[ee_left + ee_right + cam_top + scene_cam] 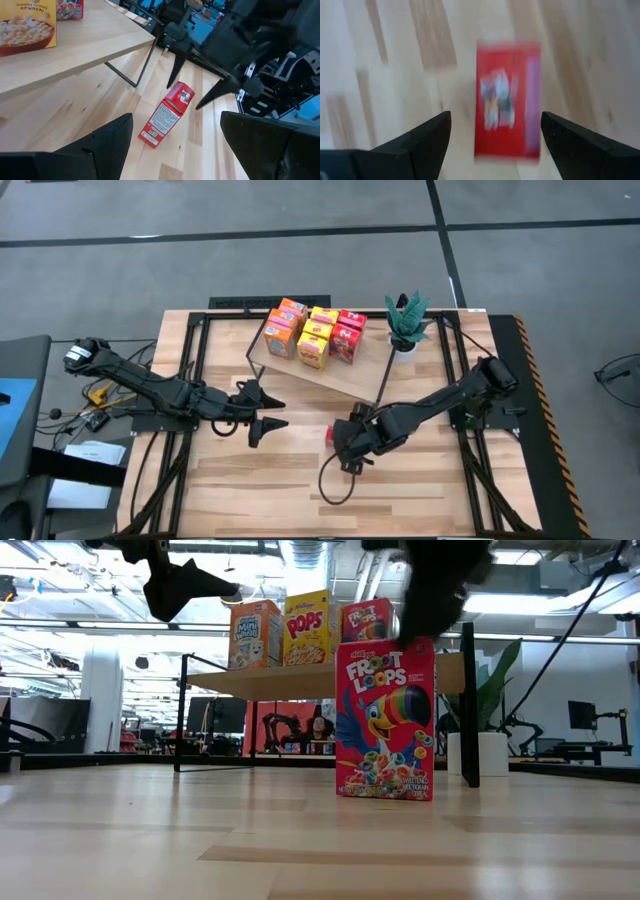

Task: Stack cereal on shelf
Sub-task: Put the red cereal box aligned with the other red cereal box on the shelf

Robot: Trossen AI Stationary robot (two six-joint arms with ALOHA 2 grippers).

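Right pincer (352, 463), fingers apart, hovers at lower centre over upright red cardboard Froot Loops box (386, 720); off-centre closing risks toppling it. Left pincer (268, 412) apart, waiting.

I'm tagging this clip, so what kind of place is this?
Probably an open robotics lab or workshop: exposed ceiling ducts overhead, monitors on desks behind, and a plank table with two arms mounted on it.

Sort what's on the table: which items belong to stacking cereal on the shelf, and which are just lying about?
Job:
- red Froot Loops box, upright on the tabletop below the open right gripper
- cereal boxes already on the shelf
- open left gripper, waiting nearby

Lying about:
- potted plant
- black cable
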